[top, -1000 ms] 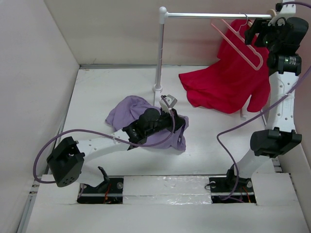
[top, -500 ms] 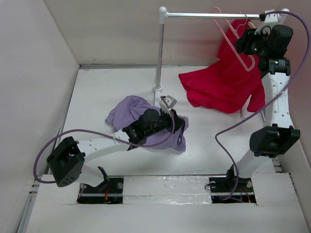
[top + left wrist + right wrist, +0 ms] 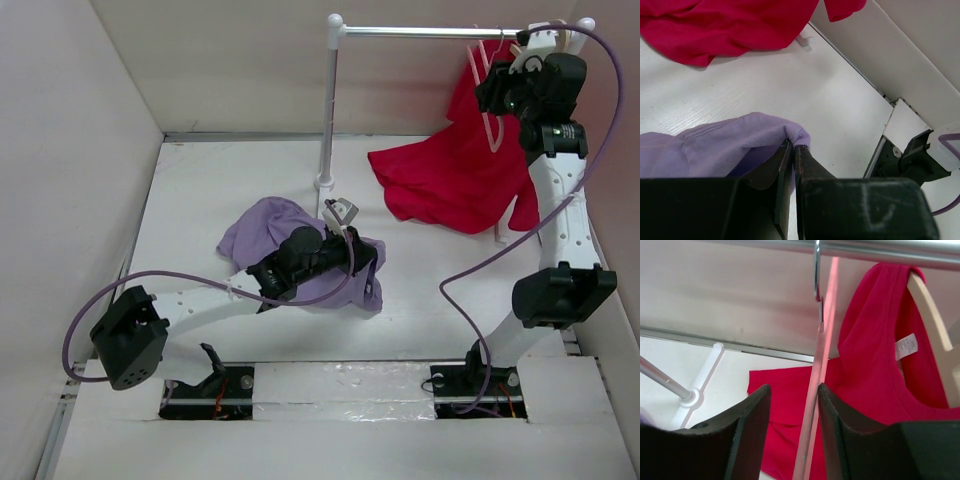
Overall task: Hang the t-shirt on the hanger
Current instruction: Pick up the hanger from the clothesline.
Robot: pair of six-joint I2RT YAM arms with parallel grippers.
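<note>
Lavender short-sleeved fabric t-shirt (image 3: 262,228) is lying crumpled on the white table (image 3: 200,180). It is plain and unprinted, bunched into soft folds just in front of the foot of the white rail post (image 3: 327,120). The left gripper (image 3: 792,145) is reaching over the garment's right side and pinching a folded, stitched edge of the t-shirt. Its black fingers (image 3: 782,160) are pressing flat together with the cloth caught between them, and the rest of the fabric is spreading away to the left in the left wrist view.

Well apart from it, the thin salmon-pink triangular clothes hanger (image 3: 814,390) is hanging by its slim silver metal hook (image 3: 817,270) from the horizontal silver rail (image 3: 875,249). From the right wrist it is showing almost edge-on. The right gripper (image 3: 793,387) is straddling the hanger with its jaws partly apart. The pink frame is running close along one finger (image 3: 837,430), and a clear gap is showing beside the other.

A bright red shirt (image 3: 865,385) is draping from a pale wooden hanger (image 3: 932,320) just beside it, its lower part resting on the table.
</note>
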